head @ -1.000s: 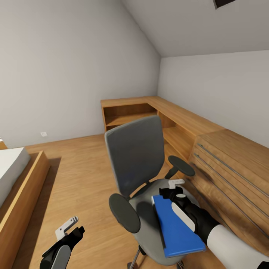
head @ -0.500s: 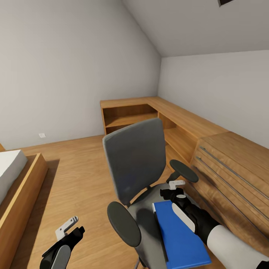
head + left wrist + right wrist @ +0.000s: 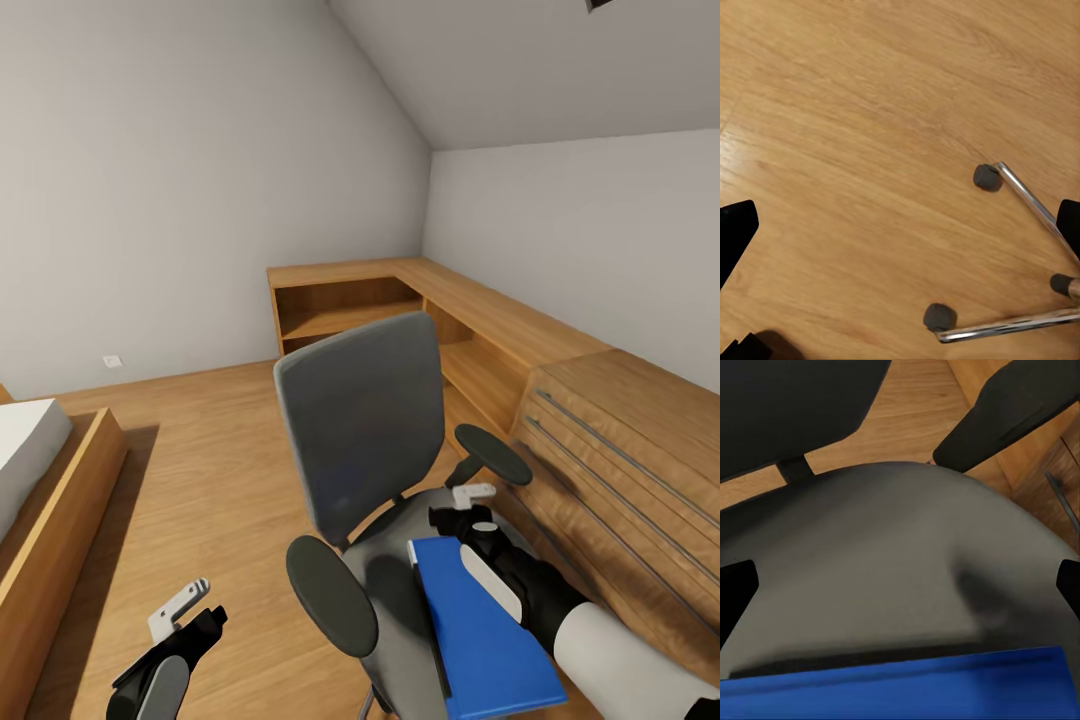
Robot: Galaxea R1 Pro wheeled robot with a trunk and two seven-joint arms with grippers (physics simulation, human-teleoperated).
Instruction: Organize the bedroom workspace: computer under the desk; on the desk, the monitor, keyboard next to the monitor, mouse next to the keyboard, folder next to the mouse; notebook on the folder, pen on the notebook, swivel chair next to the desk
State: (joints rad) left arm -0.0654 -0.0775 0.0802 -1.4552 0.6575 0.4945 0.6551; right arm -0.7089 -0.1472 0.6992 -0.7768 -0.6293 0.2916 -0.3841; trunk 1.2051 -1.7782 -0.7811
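Just folder — flat, bright blue

We find no legible text, label, brand, number or sign anywhere in these views. The swivel chair, the blue folder on its seat, the light wooden counter and the walls all appear unmarked.
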